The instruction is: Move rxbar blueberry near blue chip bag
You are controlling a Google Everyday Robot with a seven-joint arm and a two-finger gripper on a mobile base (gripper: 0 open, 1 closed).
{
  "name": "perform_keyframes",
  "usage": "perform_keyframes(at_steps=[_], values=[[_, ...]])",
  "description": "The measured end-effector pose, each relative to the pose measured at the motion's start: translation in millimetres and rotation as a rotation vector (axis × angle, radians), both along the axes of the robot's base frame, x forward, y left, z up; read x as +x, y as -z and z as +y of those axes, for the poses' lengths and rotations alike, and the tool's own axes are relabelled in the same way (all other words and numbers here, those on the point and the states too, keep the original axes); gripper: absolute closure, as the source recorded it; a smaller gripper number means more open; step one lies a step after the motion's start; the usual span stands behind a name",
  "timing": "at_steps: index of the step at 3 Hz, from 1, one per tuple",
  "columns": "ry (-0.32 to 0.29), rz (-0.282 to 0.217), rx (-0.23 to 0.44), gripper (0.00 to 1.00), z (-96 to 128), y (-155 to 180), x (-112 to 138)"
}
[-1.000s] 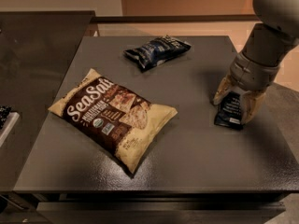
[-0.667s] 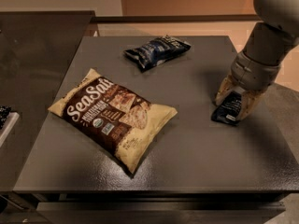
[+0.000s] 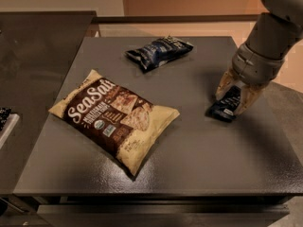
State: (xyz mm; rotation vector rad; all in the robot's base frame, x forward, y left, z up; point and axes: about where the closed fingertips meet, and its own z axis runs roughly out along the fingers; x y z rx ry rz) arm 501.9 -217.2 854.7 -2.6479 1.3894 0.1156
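Note:
The rxbar blueberry (image 3: 224, 107), a small dark navy-black wrapper, is at the right side of the dark grey table (image 3: 199, 150). My gripper (image 3: 235, 97) comes down on it from above. Its tan fingers (image 3: 222, 85) are closed on the bar's upper end, and the bar hangs tilted with its lower end at the table surface. The blue chip bag (image 3: 158, 52), dark blue and glossy, lies at the far middle of the table, well to the upper left of the gripper.
A big cream-and-brown Sea Salt bag (image 3: 113, 117) lies at the left middle of the table. A dark counter (image 3: 33, 56) adjoins on the left, with a small white-edged object (image 3: 4, 122) at the frame's left edge. The table's right edge is close to the gripper.
The gripper and the rxbar blueberry have shifted slightly to the left and up together. The two bags have not moved.

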Motion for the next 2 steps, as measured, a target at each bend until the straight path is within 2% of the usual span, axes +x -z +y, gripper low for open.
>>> perform_keyframes(at_steps=[1,2], values=[[0.016,-0.052,0.01,1.0,10,-18,6],[0.058,-0.098,0.012,1.0,12,-33,22]])
